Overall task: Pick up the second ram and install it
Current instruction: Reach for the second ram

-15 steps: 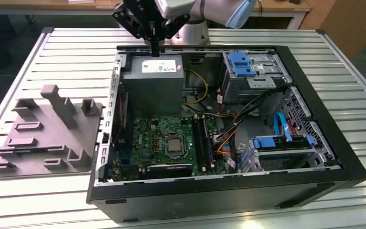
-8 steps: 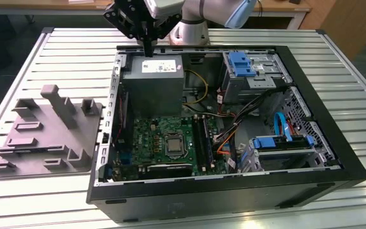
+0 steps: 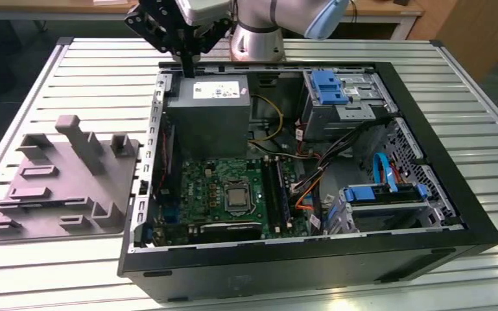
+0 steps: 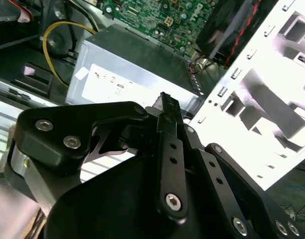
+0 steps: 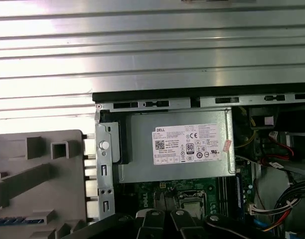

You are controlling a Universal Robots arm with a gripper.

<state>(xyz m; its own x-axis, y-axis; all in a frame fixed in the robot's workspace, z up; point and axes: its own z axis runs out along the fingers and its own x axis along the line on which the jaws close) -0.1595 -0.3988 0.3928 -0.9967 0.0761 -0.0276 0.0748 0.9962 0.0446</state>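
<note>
Hovers above power supply (image 3: 207, 116) with gripper (image 3: 187, 69) pressed together, empty; apparent second ram (image 5: 18, 219) slotted edgewise in tray (image 5: 38, 184) beside power supply for easy pinching.

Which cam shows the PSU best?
First wrist view: the PSU faces the camera, whole labelled face unobstructed. The exterior view shows the PSU at a slant, with the gripper over its far edge. In the second wrist view the gripper hides part of the PSU.
</note>
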